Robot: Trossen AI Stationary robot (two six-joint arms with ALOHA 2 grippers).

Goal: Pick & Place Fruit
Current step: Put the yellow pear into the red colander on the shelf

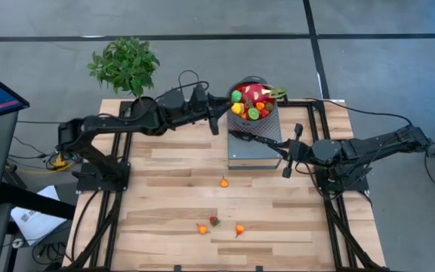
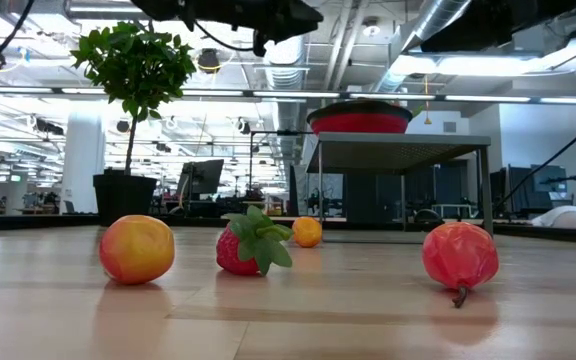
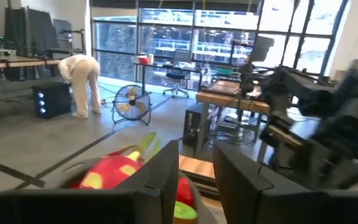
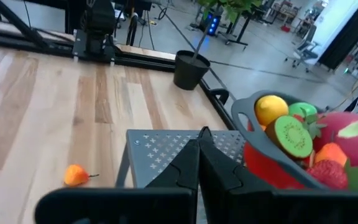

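- Hovering beside the red bowl (image 1: 254,102) of fruit, the left gripper (image 1: 213,121) shows a narrow gap, holding nothing visible; dragon fruit (image 3: 114,172) lies just beyond its fingers (image 3: 157,180).
- Centre the fingers over one fruit before pinching.
- Right gripper (image 4: 198,163) hovers pressed together above the grey stand (image 4: 166,149).

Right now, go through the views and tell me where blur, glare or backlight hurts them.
Left wrist view: bright windows backlight the room, the near fingers and dragon fruit look soft, the right side smears. Low view: ceiling strip lights glare; the peach and strawberry stay sharp with faint reflections on the table. High view: even light, soft shadows. Right wrist view: the kiwi slice is crisp, the near fingers blurred.
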